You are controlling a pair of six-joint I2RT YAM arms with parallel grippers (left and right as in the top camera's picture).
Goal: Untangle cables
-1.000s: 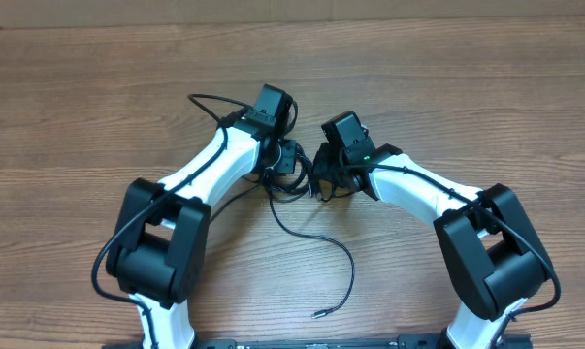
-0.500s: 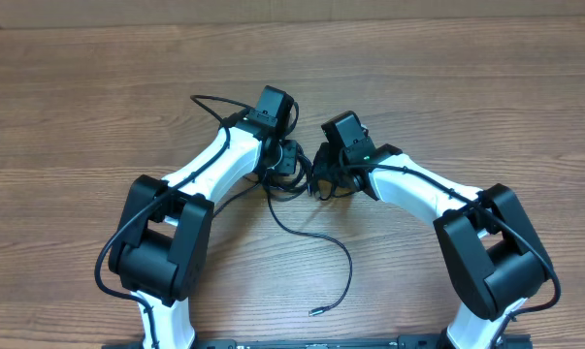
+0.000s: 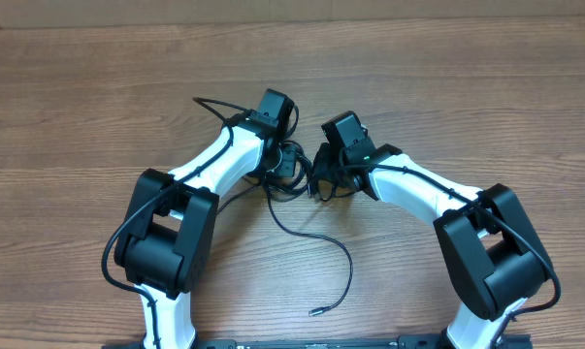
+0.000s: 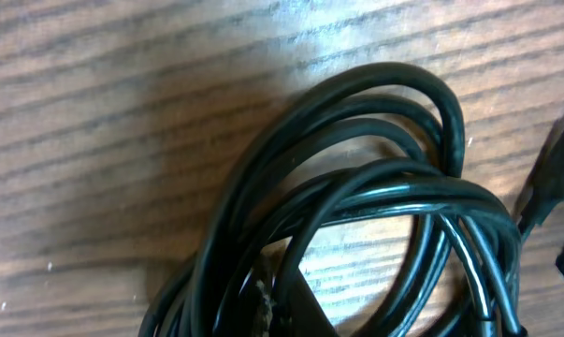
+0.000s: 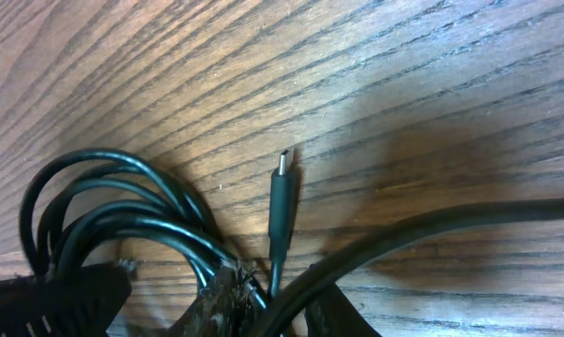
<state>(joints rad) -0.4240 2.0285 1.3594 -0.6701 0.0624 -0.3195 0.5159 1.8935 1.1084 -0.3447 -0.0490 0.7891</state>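
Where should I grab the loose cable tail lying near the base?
Just behind its plug, from straight above, gripping across the cord: that end lies flat and alone on the table, clear of the tangle.

A brown wood-grain desk (image 3: pixel 467 87) is seen. A tangle of black cables (image 3: pixel 290 174) is laid on it near the middle. One cord (image 3: pixel 351 269) is trailed toward the near edge, ended by a small plug (image 3: pixel 316 312).
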